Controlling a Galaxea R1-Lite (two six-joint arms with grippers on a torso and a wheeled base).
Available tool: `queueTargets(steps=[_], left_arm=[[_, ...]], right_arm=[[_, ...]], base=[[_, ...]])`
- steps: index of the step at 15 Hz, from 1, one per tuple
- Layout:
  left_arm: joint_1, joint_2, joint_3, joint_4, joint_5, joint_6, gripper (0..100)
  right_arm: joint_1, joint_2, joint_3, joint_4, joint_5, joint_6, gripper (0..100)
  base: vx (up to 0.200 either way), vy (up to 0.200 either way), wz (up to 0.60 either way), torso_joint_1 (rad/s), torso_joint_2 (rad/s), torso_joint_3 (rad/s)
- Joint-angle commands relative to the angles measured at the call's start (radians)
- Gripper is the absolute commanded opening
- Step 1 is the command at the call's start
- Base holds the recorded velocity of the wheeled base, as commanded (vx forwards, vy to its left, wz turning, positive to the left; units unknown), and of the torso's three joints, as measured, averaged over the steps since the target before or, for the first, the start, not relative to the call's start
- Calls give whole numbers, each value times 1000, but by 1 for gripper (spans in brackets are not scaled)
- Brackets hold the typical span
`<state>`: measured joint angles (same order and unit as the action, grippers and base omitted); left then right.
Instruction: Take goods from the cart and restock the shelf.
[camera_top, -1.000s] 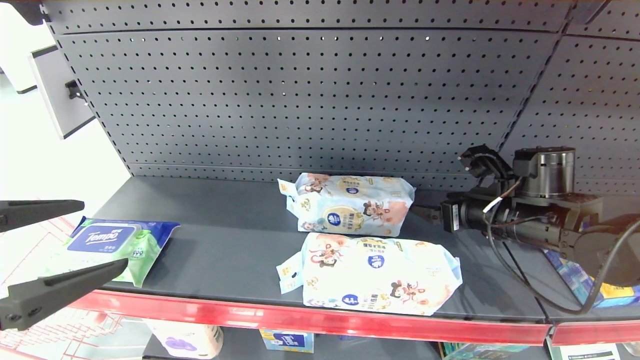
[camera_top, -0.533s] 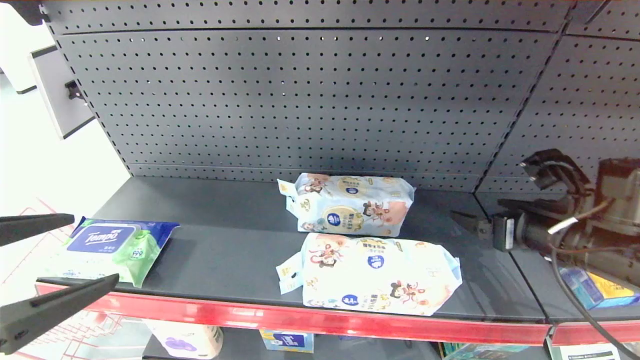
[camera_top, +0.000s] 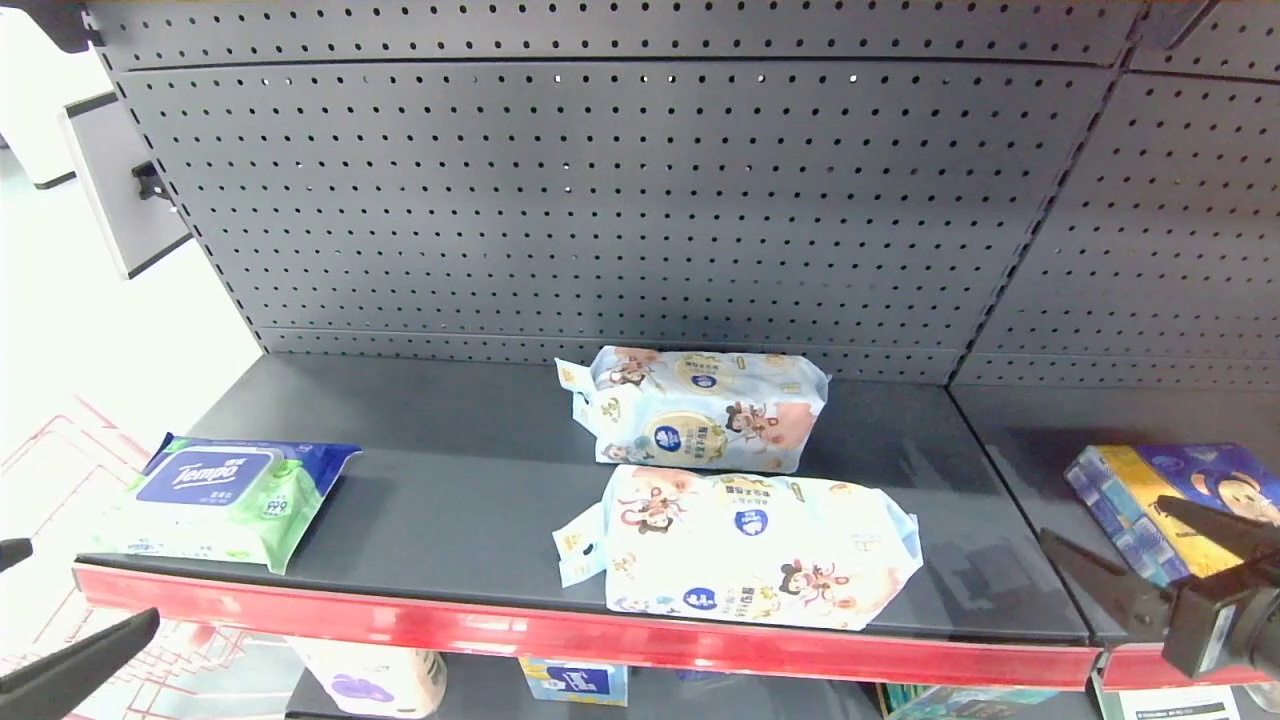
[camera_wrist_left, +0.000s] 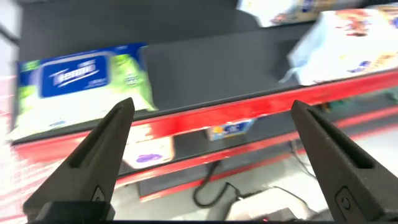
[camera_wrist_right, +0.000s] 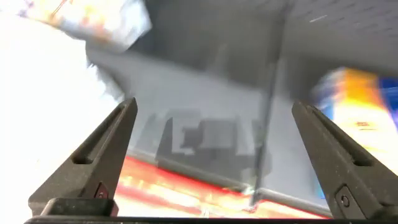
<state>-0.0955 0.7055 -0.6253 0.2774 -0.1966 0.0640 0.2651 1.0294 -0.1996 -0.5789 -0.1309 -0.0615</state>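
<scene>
The right tool (camera_wrist_right: 214, 104) is pulling back from the rear tissue pack (camera_top: 700, 408) toward the front right corner of the shelf (camera_top: 450, 500), and the left tool (camera_wrist_left: 211, 104) is sinking below the shelf's red front edge. Both are hanging with fingers spread apart, gripping nothing. The rear tissue pack is lying just behind the front tissue pack (camera_top: 755, 548). A green wipes pack (camera_top: 225, 487) is sitting at the left and a blue-yellow box (camera_top: 1160, 490) at the right.

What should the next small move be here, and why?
Probably lower the left gripper toward the cart for another pack. Both it and the right gripper have open, empty jaws, and the shelf has bare room between the green pack and the patterned packs.
</scene>
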Motion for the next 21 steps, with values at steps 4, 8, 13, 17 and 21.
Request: queueTargets(steps=[4,8,13,17,21], left_arm=[[0,-24,-4,0,106,7,100],[0,-18,-2,-1,137,13,100],[-1,-6,-7,-14,161,14,100],[-1,40,-10,-53,164,42,100],[-1,40,-7,-72,163,42,100]], right_arm=[[-141,52,-46,5,-102,0,100],[-191,81,-41,54,-79,-75,100],[-250,117,-41,48,-75,-109,100],[-248,124,-43,48,-69,-104,100],[-247,141,-54,47,-69,-103,100]], base=[[0,0,0,0,0,0],[0,0,0,0,0,0],[0,0,0,0,0,0],[0,0,-450,2,1,-1],[0,0,0,0,0,0]])
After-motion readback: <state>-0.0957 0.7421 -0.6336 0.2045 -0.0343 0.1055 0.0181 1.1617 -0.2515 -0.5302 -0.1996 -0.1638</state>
